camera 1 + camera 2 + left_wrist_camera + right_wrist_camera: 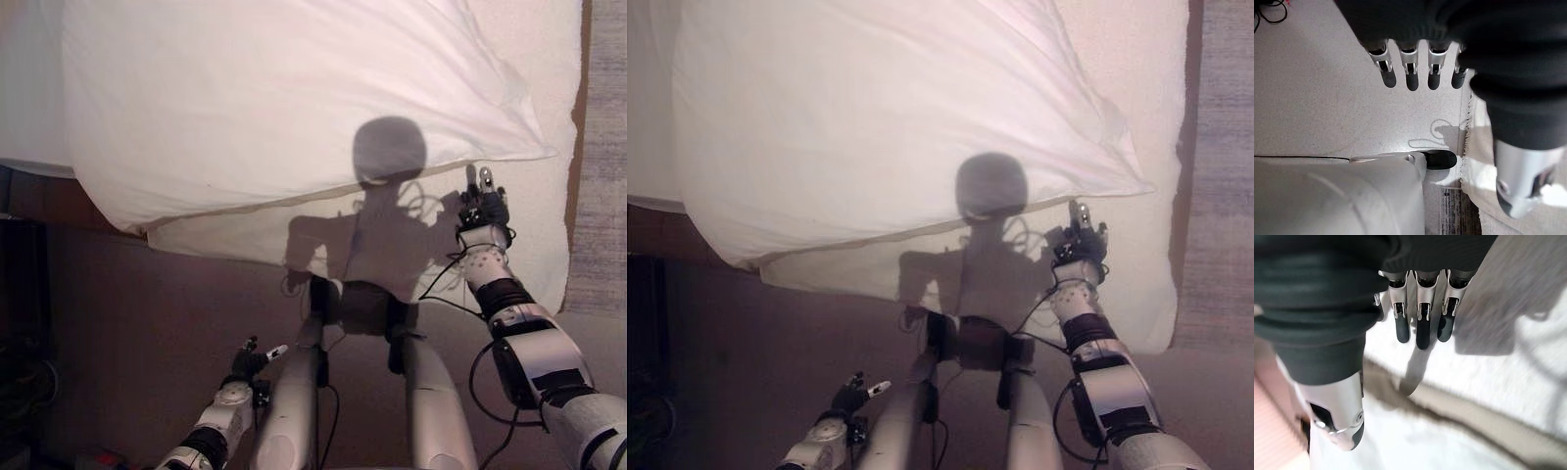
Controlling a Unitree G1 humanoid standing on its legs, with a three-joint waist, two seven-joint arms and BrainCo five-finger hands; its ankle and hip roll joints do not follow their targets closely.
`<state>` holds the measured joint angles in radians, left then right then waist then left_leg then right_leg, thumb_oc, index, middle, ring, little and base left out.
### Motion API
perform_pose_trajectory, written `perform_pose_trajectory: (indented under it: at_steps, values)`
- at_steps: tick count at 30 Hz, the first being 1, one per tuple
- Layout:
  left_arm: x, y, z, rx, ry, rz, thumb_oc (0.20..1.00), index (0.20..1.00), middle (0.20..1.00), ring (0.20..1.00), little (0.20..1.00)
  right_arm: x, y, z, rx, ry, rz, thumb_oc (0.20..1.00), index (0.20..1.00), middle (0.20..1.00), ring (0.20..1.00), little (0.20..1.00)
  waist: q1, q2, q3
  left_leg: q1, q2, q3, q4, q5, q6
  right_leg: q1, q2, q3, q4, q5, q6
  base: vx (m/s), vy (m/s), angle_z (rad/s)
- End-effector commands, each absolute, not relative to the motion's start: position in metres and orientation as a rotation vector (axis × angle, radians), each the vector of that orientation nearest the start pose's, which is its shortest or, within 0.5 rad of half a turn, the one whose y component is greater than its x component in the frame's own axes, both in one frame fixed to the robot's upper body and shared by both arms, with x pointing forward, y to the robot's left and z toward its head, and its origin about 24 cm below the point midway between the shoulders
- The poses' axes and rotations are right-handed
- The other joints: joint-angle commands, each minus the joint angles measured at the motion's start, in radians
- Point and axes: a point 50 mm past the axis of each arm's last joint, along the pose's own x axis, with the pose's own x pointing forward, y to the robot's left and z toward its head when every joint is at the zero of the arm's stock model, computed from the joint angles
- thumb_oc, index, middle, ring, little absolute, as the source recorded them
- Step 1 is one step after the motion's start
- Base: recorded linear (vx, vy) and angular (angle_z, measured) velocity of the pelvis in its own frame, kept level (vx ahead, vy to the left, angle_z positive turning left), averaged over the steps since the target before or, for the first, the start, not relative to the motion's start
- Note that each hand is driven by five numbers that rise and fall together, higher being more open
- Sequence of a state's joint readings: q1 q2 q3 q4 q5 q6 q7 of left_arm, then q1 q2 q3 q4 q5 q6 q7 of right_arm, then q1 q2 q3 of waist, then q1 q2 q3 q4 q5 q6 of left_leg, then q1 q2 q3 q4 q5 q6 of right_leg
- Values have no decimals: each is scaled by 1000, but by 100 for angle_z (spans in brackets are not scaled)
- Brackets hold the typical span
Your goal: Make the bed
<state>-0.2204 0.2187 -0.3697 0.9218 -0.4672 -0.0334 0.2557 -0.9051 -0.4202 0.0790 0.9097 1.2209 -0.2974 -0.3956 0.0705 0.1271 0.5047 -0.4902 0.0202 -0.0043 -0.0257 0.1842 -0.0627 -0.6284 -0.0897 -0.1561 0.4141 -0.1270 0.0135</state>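
Right hand (483,209) open just beside the white duvet (294,108) corner lying ahead and rightward, left hand (250,360) open, low, well apart.

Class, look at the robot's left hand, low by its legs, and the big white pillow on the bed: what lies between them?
In the left eye view, only bare floor and the bedsheet's hanging edge separate the left hand from the pillow.
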Motion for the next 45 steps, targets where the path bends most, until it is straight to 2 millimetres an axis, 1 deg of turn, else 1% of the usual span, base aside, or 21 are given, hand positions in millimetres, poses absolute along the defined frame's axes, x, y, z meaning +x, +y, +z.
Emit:
perform_pose_trajectory:
  at_steps: [1,4,5,11,16,20,23,27,29,33,34,35,36,37,38,39,40,41,42,43,45]
  values:
    - [228,189,-99,72,718,173,1000,1000,1000,1000,1000,396,-248,233,766,-409,-394,1000,1000,1000,1000,1000,25,-12,15,72,-75,2,-20,-81,18,82,8,0,-254,158,89,22,-16,5]
    - [229,189,-98,75,711,167,1000,1000,1000,1000,1000,392,-244,261,792,-516,-347,1000,1000,1000,1000,1000,31,-7,15,63,-76,-6,-28,-75,14,68,5,-7,-242,151,88,26,-13,9]
    - [229,189,-98,75,711,167,1000,1000,1000,1000,1000,392,-244,261,792,-516,-347,1000,1000,1000,1000,1000,31,-7,15,63,-76,-7,-28,-75,14,68,5,-8,-242,151,88,25,-23,11]
    - [231,191,-96,84,704,163,1000,1000,1000,1000,1000,390,-240,285,790,-585,-316,1000,1000,1000,1000,1000,43,-11,15,56,-74,-16,-32,-77,12,60,4,-22,-235,144,88,18,-9,4]
    - [233,191,-93,81,688,159,1000,1000,1000,1000,1000,393,-241,292,773,-570,-317,1000,1000,1000,1000,1000,52,-17,15,39,-70,-24,-26,-80,11,45,2,-33,-228,141,88,27,-21,10]
    - [236,192,-89,83,671,152,1000,1000,1000,1000,1000,402,-263,286,668,-424,-451,1000,1000,1000,1000,1000,68,-23,15,10,-66,-30,-21,-79,9,21,2,-43,-225,141,88,10,-12,2]
    - [241,189,-83,80,636,143,1000,1000,1000,1000,1000,405,-272,291,595,-332,-532,1000,1000,1000,1000,1000,80,-25,15,-19,-62,-38,-17,-76,8,-2,3,-51,-228,144,87,18,-32,7]
    - [249,183,-71,73,569,127,1000,1000,1000,1000,1000,407,-267,305,420,-271,-566,1000,1000,1000,1000,1000,92,-26,15,-67,-60,-49,-8,-69,5,-43,1,-67,-217,142,83,8,-32,6]
    - [251,178,-68,50,551,123,1000,1000,1000,1000,1000,410,-257,308,432,-273,-532,1000,1000,1000,1000,1000,97,-22,15,-82,-58,-53,-10,-64,2,-62,2,-73,-208,137,82,3,-19,2]
    - [255,173,-62,27,521,123,1000,1000,1000,1000,1000,412,-250,308,370,-251,-538,1000,1000,1000,1000,1000,102,-20,15,-108,-57,-69,-14,-52,-4,-89,-2,-87,-195,130,78,2,-33,6]
    - [256,170,-60,20,509,116,1000,1000,1000,1000,1000,413,-248,307,344,-242,-541,950,950,950,950,950,103,-21,15,-110,-57,-73,-15,-50,-5,-91,-2,-88,-195,130,77,-6,-18,10]
    - [259,165,-55,6,490,98,1000,1000,1000,1000,1000,414,-244,306,338,-236,-539,598,598,598,598,598,102,-21,15,-114,-58,-75,-15,-49,-5,-92,-2,-90,-194,129,76,-6,-5,7]
    - [259,165,-55,6,490,98,1000,1000,1000,1000,1000,414,-244,306,338,-236,-539,467,467,467,467,467,102,-21,15,-114,-58,-75,-15,-49,-5,-92,-2,-91,-194,129,76,-7,11,6]
    - [262,161,-51,-11,467,87,1000,1000,1000,1000,1000,415,-240,307,333,-243,-534,203,203,203,203,203,100,-21,15,-114,-59,-75,-16,-50,-5,-91,-2,-91,-195,130,76,-3,9,4]
    - [261,161,-51,-11,467,87,1000,1000,1000,1000,1000,415,-240,306,333,-242,-534,200,200,200,200,200,100,-21,15,-114,-59,-75,-16,-50,-5,-91,-2,-91,-195,130,76,-10,21,4]
    - [265,153,-43,-56,434,59,1000,1000,1000,1000,1000,417,-232,303,363,-251,-505,200,200,200,200,200,95,-23,15,-111,-60,-73,-14,-52,-5,-88,-2,-87,-197,131,76,-18,30,2]
    - [270,143,-29,-119,378,17,1000,1000,1000,1000,1000,418,-217,304,420,-295,-446,200,200,200,200,200,86,-27,15,-105,-62,-72,-12,-57,-3,-82,0,-81,-202,135,77,-18,30,0]
    - [270,144,-29,-118,380,18,1000,1000,1000,1000,1000,418,-217,303,421,-293,-446,200,200,200,200,200,86,-28,15,-103,-62,-71,-12,-58,-3,-80,0,-81,-203,135,77,-27,64,-1]
    - [273,133,-10,-236,312,-38,1000,1000,1000,1000,1000,416,-203,307,468,-354,-377,200,200,200,200,200,73,-34,15,-101,-64,-63,-4,-66,-1,-76,0,-76,-209,143,79,-19,46,-2]
    - [272,134,-11,-236,314,-37,1000,1000,1000,1000,1000,416,-203,306,469,-353,-377,200,200,200,200,200,74,-36,15,-100,-64,-62,-3,-67,-1,-75,0,-75,-209,144,79,-28,72,-2]
    - [274,121,9,-369,251,-114,1000,1000,1000,1000,1000,412,-187,308,522,-413,-297,200,200,200,200,200,54,-50,15,-98,-68,-52,17,-84,6,-65,3,-61,-220,156,83,-26,56,-3]
